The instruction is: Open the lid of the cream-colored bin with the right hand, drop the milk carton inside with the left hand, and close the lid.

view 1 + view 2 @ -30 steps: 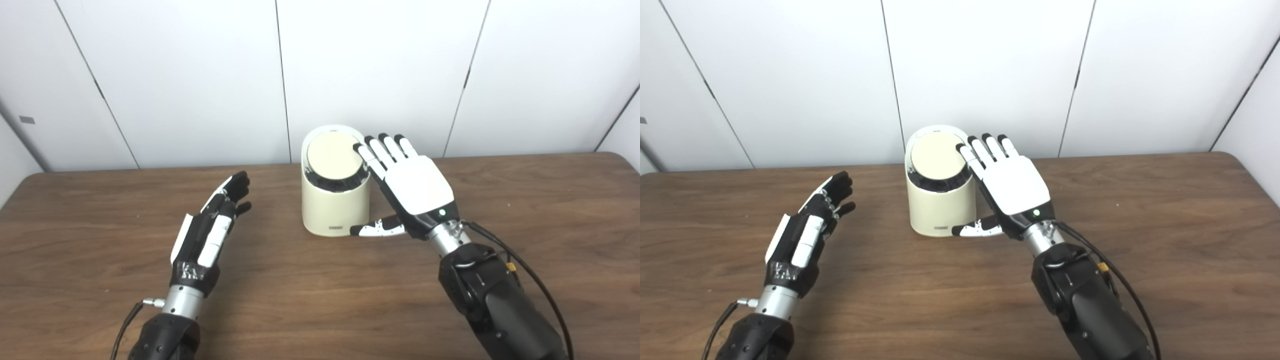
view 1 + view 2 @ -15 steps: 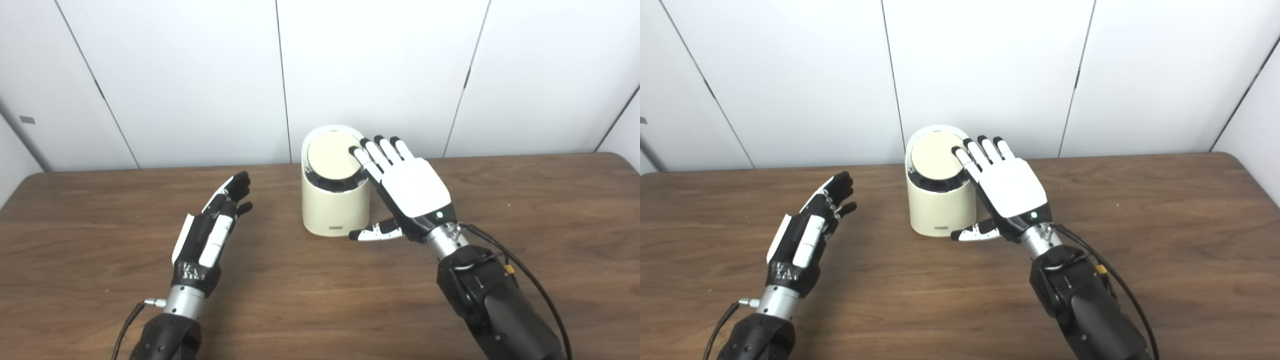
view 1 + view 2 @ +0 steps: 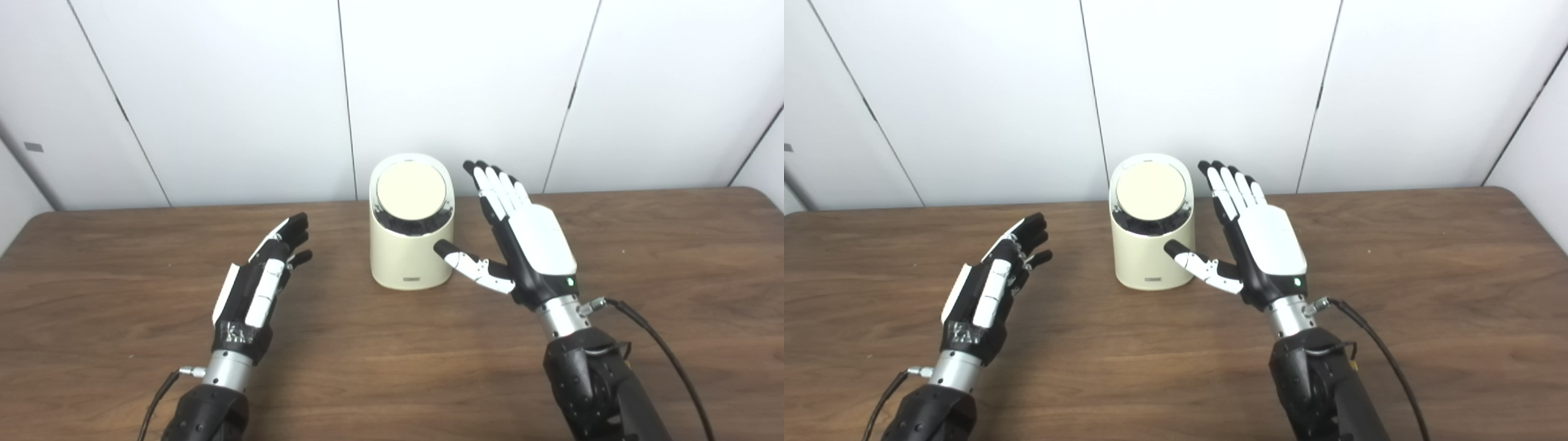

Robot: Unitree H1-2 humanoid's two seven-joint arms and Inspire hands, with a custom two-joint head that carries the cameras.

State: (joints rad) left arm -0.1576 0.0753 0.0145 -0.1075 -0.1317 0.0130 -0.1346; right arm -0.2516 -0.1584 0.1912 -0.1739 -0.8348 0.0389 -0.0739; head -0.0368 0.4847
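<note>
Standing at 12 o'clock on the table (image 3: 392,367), the cream-colored bin (image 3: 410,257) has its lid (image 3: 411,188) shut and no milk carton shows, so the empty, spread right hand (image 3: 527,245) at 3 o'clock, like the open left hand (image 3: 260,282) at 9 o'clock, should probably stay clear.

Bin (image 3: 411,245) on table (image 3: 392,361), between hands

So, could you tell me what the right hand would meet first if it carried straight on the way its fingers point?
Probably nothing on the table: the right hand points up and away, beside the cream-colored bin, so its line seems to pass right of it toward the white wall. Depth is uncertain.
</note>
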